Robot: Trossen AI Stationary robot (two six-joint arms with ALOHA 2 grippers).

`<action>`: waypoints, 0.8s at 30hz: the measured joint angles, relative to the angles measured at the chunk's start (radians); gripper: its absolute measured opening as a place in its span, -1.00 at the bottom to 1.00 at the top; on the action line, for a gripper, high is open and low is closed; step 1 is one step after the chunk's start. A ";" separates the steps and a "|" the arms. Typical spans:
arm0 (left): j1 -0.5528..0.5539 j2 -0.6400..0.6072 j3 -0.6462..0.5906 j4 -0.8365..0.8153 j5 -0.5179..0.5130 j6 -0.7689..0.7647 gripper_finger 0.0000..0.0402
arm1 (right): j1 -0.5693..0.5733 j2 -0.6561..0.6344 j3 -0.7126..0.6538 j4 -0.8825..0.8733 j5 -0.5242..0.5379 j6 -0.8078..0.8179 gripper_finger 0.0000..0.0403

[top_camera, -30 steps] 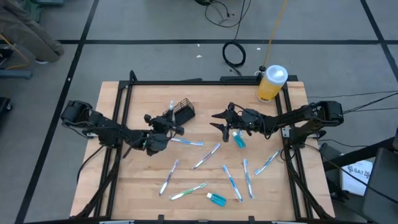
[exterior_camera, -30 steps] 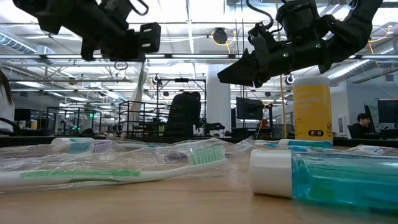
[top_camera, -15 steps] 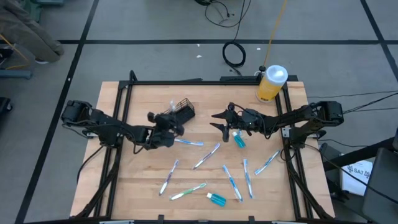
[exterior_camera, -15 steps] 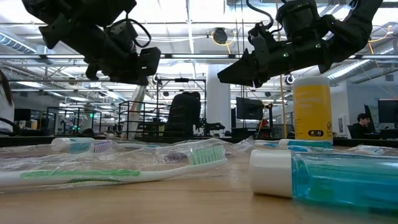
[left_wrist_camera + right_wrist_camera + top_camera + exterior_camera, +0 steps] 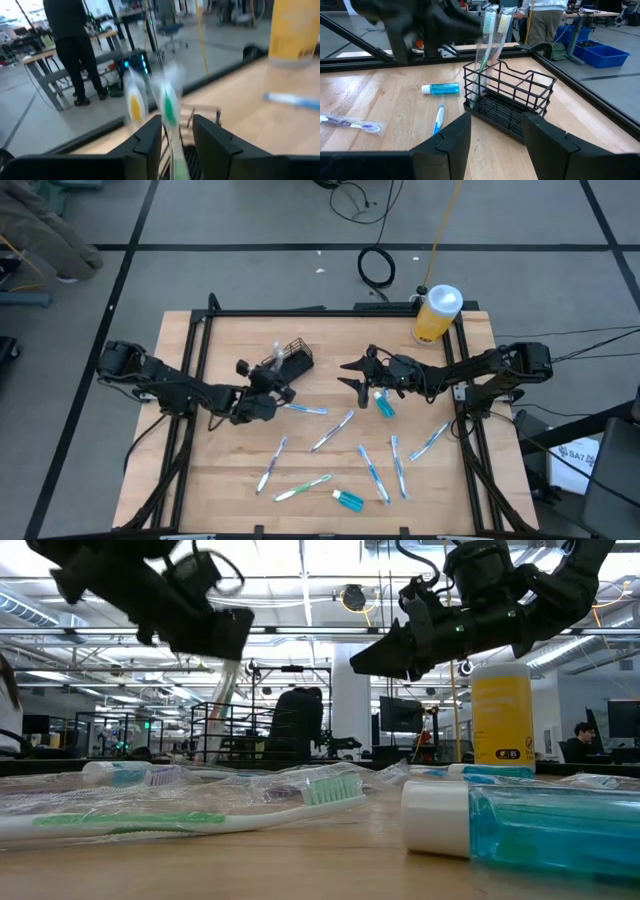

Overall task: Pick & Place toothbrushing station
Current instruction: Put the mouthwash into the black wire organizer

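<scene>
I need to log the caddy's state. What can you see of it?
The caddy is a small black wire-mesh rectangular basket, standing upright on the wooden table, toward its back and left of centre. Two wrapped toothbrushes stand upright at one end, heads up. The left gripper is beside it; whether it touches them is unclear.

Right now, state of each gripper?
Left gripper: by the black wire caddy, jaws parted around a wrapped toothbrush standing in it; grip cannot be told.
Right gripper: open, empty, facing the caddy from mid-table.
</scene>
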 joint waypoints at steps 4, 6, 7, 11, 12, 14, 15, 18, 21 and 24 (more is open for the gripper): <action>-0.052 -0.080 0.000 0.004 -0.049 0.061 -0.40 | 0.000 0.000 0.000 -0.005 0.000 0.000 -0.15; -0.078 -0.125 0.000 0.010 -0.046 0.094 -0.40 | 0.000 0.000 0.000 -0.006 0.000 0.000 -0.15; -0.093 -0.145 0.000 0.005 -0.030 0.109 -0.40 | 0.000 0.000 0.000 -0.006 0.000 0.000 -0.15; -0.144 -0.205 0.000 0.001 0.051 0.141 -0.40 | 0.000 0.000 0.000 -0.006 0.000 0.000 -0.15; -0.155 -0.210 0.000 -0.001 0.056 0.142 -0.40 | 0.000 0.000 0.000 -0.005 0.000 0.000 -0.15; -0.174 -0.222 0.000 -0.007 0.056 0.137 -0.40 | 0.000 0.000 0.000 -0.005 0.000 0.001 -0.15; -0.183 -0.228 0.000 -0.003 0.058 0.128 -0.40 | 0.000 0.000 0.000 -0.006 0.000 0.004 -0.15; -0.221 -0.227 0.000 -0.055 0.098 0.071 -0.40 | 0.000 0.000 0.000 -0.006 0.000 0.011 -0.15; -0.271 -0.227 0.000 -0.173 0.113 -0.072 -0.40 | 0.000 0.000 0.000 -0.006 0.000 0.010 -0.15; -0.315 -0.226 0.000 -0.317 0.113 -0.266 -0.40 | 0.000 0.000 0.000 -0.006 0.000 0.008 -0.15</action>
